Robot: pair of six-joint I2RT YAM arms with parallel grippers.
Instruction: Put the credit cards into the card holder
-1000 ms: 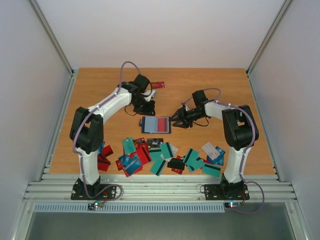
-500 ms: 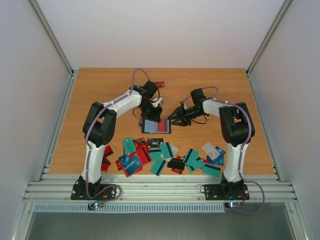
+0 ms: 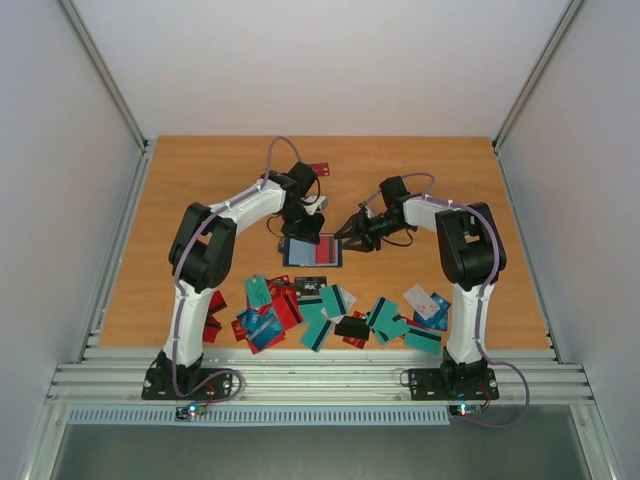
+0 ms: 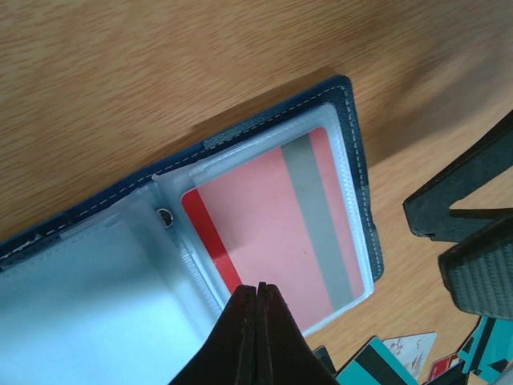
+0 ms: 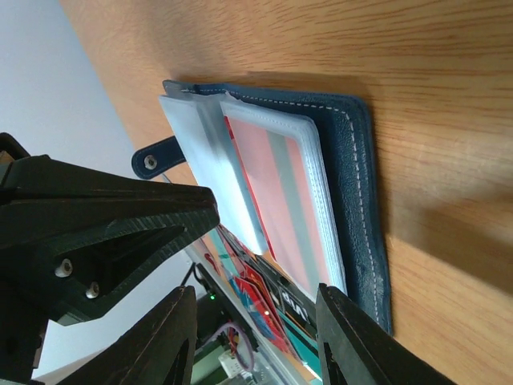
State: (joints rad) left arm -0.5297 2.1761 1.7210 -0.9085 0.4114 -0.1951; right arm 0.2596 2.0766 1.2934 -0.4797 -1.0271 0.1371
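Note:
The card holder [image 3: 312, 251] lies open mid-table, navy outside with clear sleeves. One sleeve holds a red card [image 4: 272, 224] with a grey stripe. My left gripper [image 3: 303, 228] is shut with nothing between its fingers, its tip [image 4: 258, 290] over the near edge of that sleeve. My right gripper [image 3: 346, 238] stands open just right of the holder's edge [image 5: 362, 192], its fingers [image 5: 343, 333] apart and gripping nothing. Several loose credit cards [image 3: 325, 312], teal, red, blue, white and black, lie scattered near the front.
A single red card [image 3: 319, 168] lies behind the left arm near the back. The right gripper's dark fingers [image 4: 469, 241] sit close to the holder's right side. Bare wood surrounds the holder; grey walls enclose the table.
The left gripper came forward from behind the holder to its open sleeve and closed its jaws. The right gripper has stayed open beside the holder.

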